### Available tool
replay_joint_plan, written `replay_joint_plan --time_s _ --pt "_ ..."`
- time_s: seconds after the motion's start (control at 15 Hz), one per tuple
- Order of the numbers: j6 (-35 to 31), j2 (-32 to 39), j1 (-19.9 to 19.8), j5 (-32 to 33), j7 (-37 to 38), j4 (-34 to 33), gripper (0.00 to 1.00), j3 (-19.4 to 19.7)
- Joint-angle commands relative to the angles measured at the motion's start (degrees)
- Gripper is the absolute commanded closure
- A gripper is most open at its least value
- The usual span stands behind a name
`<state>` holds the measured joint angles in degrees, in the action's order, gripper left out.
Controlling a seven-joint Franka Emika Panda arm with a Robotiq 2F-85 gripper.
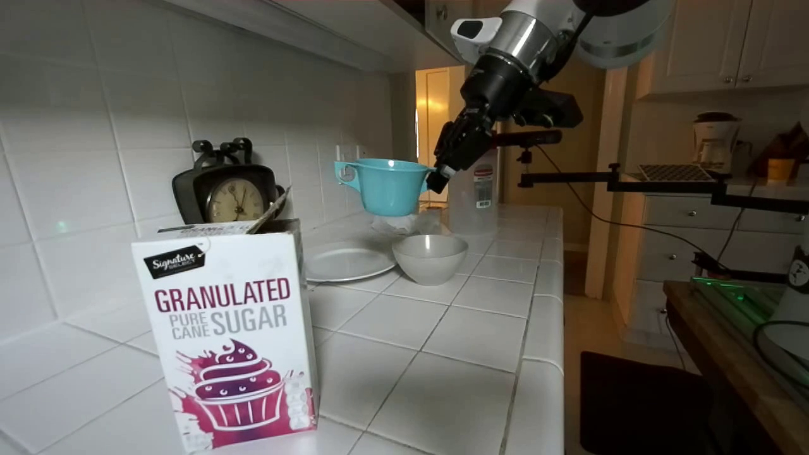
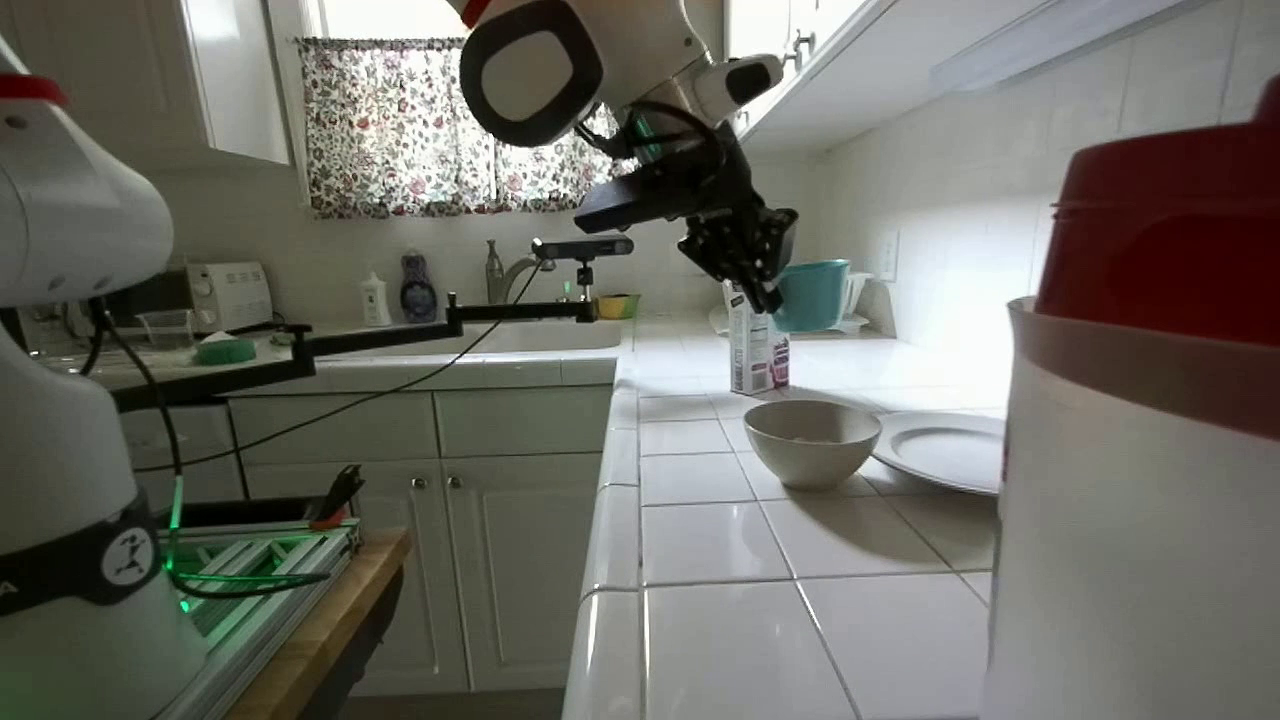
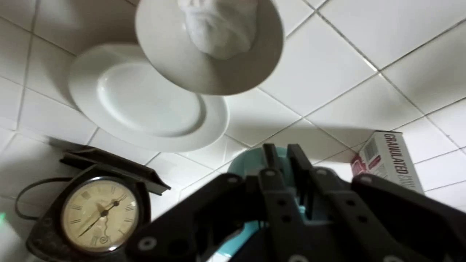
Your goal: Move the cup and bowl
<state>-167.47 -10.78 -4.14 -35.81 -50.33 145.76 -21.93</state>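
The light-blue cup [image 1: 390,189] hangs in the air above the counter, roughly upright, with one side handle pointing away from the gripper. My gripper [image 1: 437,181] is shut on the cup's near side, at its rim or other handle; the exact contact is hidden. The cup [image 2: 812,297] and gripper [image 2: 768,296] also show in an exterior view. In the wrist view the fingers [image 3: 281,147] stand close together over the cup [image 3: 244,162], which they partly hide. The white bowl [image 1: 430,262] stands on the counter, also seen here [image 2: 810,450]; in the wrist view the bowl [image 3: 233,78] holds a white crumpled-looking patch.
A flat white plate [image 1: 347,262] lies beside the bowl. A sugar box [image 1: 231,341] and a dark clock [image 1: 231,196] stand by the tiled wall. A large pitcher with a red lid [image 2: 1170,230] stands at the counter's far end. Cabinets hang above.
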Motion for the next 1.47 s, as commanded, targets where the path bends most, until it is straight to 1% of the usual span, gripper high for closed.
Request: replay_joint_plan --time_s 0.0,0.33,0.6,0.67,0.73,1.07,1.4 --pt "3.41 -2.54 3.91 -5.83 -9.75 2.33 0.97 3.15" --pt "6.84 -2.59 6.59 -8.97 -17.69 5.36 0.97 4.93" --pt "6.18 -0.93 8.21 -10.43 -20.57 7.04 0.97 5.03" --pt "5.04 -0.36 8.76 -11.19 -21.55 7.45 0.97 5.02" --pt "5.77 0.34 9.12 -12.03 -22.48 7.33 0.97 5.32" --pt "3.46 4.58 8.84 -13.29 -24.00 7.00 0.97 5.23" --pt "1.60 6.59 8.72 -13.77 -23.94 6.14 0.97 5.86"
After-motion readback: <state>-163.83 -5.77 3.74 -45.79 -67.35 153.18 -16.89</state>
